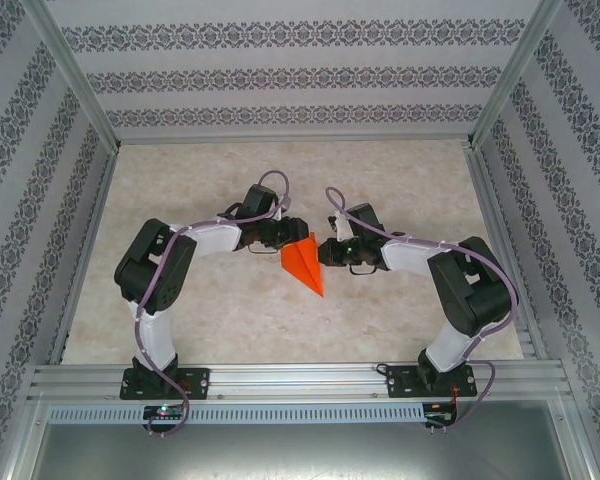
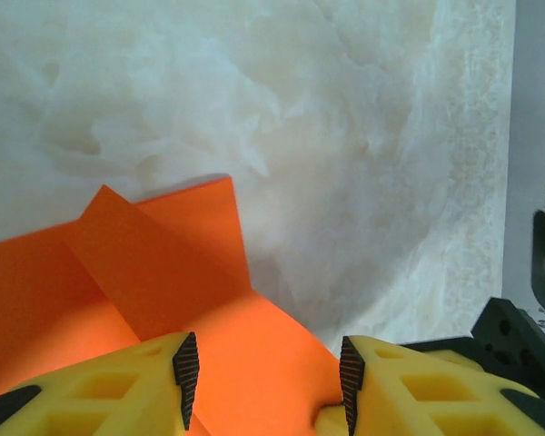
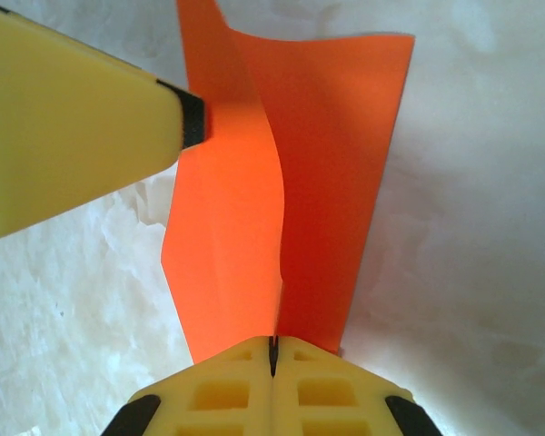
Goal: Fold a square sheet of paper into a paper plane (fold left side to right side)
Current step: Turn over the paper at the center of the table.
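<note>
The half-folded paper plane (image 1: 304, 262) lies mid-table between the arms. The right gripper (image 3: 274, 350) pinches its raised edge; the left gripper (image 2: 265, 381) stands half open above it, holding nothing. Edges should meet before the crease is pressed.

Pale marbled tabletop (image 1: 400, 180), grey wallpaper with dark ornamental bands on back and side walls (image 1: 280, 70), aluminium frame posts at the corners (image 1: 75, 70), aluminium rail along near edge (image 1: 300, 378), slotted strip below it (image 1: 300, 412)

Patterned walls (image 1: 300, 80), marbled tabletop (image 1: 410, 180), aluminium rail (image 1: 300, 378)
</note>
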